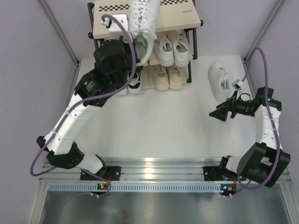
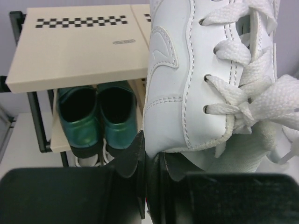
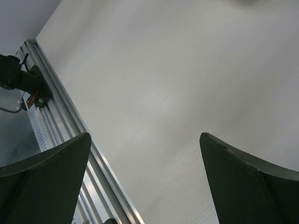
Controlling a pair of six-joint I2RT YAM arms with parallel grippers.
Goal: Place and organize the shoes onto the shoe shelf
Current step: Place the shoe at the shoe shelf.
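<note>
Shoe shelf point(image 1: 173, 18) at 12 o'clock, left gripper point(image 2: 150, 161) clenched on white sneaker point(image 2: 187, 84), shoe over top board point(image 2: 79, 51), contact unclear, right gripper point(image 3: 145, 140) jaws spread, empty, above table point(image 1: 159, 126) at 3 o'clock, second white sneaker point(image 1: 218, 80) on table at 2 o'clock.

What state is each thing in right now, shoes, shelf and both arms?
shoe shelf, upright
left gripper, jaws shut on held white sneaker above the shelf top
right gripper, jaws open, empty
loose white sneaker, lying on table, right of shelf
green heeled shoes, paired on middle tier
white sneaker pair, on middle tier
beige sneakers, paired on bottom tier
</note>
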